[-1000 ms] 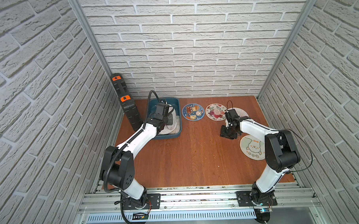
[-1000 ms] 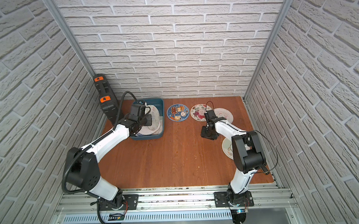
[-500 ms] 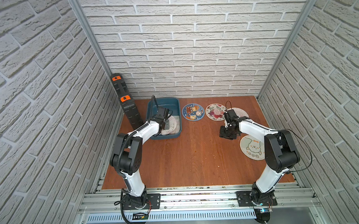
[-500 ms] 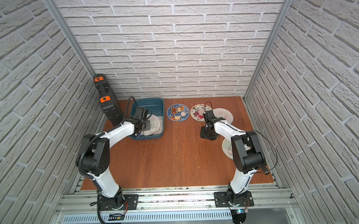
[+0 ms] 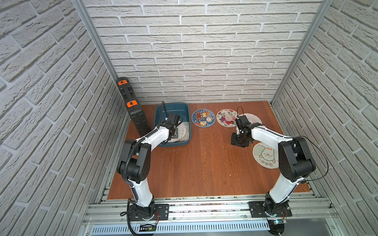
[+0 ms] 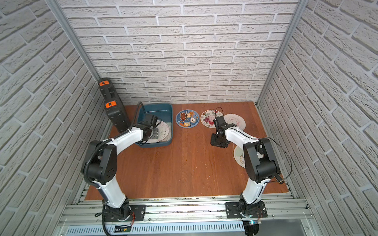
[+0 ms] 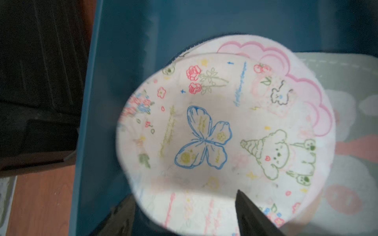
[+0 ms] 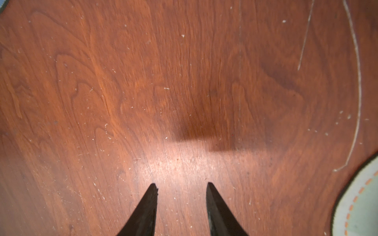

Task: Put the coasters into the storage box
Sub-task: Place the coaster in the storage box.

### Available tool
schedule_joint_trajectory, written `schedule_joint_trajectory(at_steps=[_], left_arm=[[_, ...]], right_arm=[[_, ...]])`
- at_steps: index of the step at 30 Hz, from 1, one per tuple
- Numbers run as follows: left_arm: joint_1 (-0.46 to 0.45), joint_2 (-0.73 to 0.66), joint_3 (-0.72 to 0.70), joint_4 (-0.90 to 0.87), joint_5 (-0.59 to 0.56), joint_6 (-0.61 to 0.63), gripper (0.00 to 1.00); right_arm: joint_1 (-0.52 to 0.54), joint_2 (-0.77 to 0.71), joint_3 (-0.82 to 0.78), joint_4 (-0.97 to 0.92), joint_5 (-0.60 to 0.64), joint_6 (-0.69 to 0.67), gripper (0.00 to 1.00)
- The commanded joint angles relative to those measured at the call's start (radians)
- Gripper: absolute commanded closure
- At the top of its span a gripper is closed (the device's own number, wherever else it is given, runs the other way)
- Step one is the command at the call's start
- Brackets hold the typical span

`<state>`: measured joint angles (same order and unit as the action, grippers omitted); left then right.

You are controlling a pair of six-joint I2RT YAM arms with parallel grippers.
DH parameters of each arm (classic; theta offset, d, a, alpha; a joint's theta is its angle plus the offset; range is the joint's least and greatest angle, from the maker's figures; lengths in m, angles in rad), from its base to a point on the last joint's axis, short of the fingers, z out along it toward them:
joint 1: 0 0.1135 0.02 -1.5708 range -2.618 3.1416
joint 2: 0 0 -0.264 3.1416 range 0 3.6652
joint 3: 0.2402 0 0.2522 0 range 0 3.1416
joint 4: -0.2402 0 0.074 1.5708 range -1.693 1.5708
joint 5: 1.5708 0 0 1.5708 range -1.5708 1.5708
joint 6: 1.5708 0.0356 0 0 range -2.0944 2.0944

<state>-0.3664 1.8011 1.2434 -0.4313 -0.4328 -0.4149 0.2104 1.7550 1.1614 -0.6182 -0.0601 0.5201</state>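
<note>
Teal plastic walls of the storage box (image 5: 184,110) were seen around the left pincer (image 7: 185,212), whose jaws, clamped shut a second before, were now spread wide. The butterfly coaster (image 7: 204,132) had thus been let go inside the box, on top of a pink-scalloped coaster (image 7: 296,67) and a grey-green coaster (image 7: 358,122). The wrist view was blurred, so it had perhaps not yet settled flat. One more coaster could be counted as stored.

The right pincer (image 8: 181,196) was held narrowly parted and empty just above the bare counter (image 8: 143,81), unmoved. Four coasters were left on the counter: a dark blue cartoon coaster (image 5: 203,118), a floral coaster (image 5: 227,117), a pale coaster (image 5: 254,118) partly hidden by the right arm, and a sheep coaster (image 5: 264,156) near the right pincer.
</note>
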Motion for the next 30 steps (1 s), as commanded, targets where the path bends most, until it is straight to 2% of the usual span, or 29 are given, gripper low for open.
schedule_joint_trajectory(at_steps=[1,2,8,15,23,30], left_arm=[[-0.040,-0.059,0.038,-0.039,-0.065,0.023,0.05],[-0.052,-0.068,0.045,-0.045,-0.079,0.030,0.02],[-0.120,-0.127,0.064,-0.038,-0.086,0.056,0.02],[-0.201,-0.149,0.052,0.046,0.078,0.045,0.02],[-0.290,-0.080,0.078,0.131,0.251,0.050,0.02],[-0.345,0.012,0.119,0.174,0.358,0.028,0.02]], right_arm=[[0.010,-0.014,0.014,-0.002,0.016,0.004,0.59],[0.010,-0.016,0.012,-0.003,0.019,0.002,0.59],[0.010,-0.026,0.003,-0.008,0.031,-0.003,0.59],[0.009,-0.043,-0.015,-0.007,0.025,-0.003,0.59],[-0.002,-0.102,-0.046,-0.033,0.064,-0.015,0.59],[-0.105,-0.190,-0.090,-0.089,0.083,-0.022,0.59]])
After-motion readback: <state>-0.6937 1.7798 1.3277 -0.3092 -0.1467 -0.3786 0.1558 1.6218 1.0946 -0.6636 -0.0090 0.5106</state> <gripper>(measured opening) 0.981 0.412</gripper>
